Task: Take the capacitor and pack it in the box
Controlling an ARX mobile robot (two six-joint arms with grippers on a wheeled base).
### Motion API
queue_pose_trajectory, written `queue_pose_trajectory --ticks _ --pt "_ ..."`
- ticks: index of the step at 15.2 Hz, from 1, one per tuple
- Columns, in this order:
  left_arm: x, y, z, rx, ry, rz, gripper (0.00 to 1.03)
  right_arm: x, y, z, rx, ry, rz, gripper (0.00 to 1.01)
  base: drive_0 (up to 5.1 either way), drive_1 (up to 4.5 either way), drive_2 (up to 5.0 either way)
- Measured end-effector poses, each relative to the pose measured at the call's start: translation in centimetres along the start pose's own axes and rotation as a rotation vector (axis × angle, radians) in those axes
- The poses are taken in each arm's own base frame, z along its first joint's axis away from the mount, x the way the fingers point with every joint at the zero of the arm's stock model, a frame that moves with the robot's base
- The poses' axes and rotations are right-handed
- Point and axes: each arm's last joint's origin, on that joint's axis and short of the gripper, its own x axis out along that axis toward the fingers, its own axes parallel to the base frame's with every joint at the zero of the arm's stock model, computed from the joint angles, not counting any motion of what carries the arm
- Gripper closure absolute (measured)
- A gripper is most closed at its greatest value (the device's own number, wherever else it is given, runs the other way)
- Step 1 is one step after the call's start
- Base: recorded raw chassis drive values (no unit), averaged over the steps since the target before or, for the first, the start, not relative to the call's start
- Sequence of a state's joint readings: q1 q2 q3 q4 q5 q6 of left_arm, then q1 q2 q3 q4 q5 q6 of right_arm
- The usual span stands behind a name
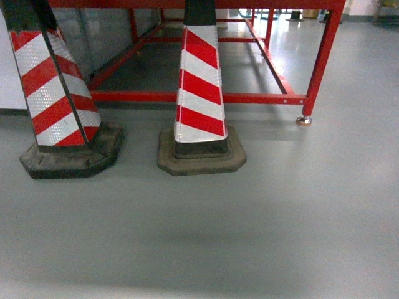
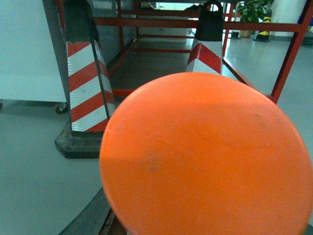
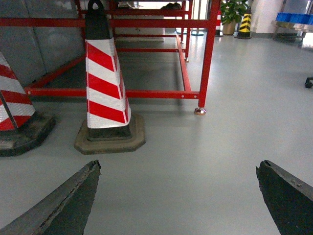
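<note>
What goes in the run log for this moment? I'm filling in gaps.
phase: picked | box: not in view | capacitor: orange disc, in left gripper | right gripper: open, empty | left wrist view: blocked by orange disc | ahead: striped cones, red frame

Floor: plain pale grey.
Left cone: red and white diagonal stripes, black base.
Middle cone: red and white diagonal stripes, black top, dark olive-grey base.
Frame: bright red bars.
Disc: plain orange.
Far cone, at 1 o'clock: yellow and black stripes.
Right gripper fingers: dull black.
</note>
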State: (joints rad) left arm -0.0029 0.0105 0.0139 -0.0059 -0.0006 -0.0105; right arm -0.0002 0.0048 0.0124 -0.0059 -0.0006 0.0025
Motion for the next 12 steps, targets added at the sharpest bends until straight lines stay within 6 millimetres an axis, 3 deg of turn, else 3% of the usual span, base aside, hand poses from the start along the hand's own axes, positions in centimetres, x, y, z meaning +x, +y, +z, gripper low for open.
queue_pose_trajectory --ticks 12 --pt "0.00 0.00 -0.02 0.000 0.002 0.000 0.59 0.00 0.00 -0.01 0.000 0.001 0.000 0.03 0.0 3.95 -3.9"
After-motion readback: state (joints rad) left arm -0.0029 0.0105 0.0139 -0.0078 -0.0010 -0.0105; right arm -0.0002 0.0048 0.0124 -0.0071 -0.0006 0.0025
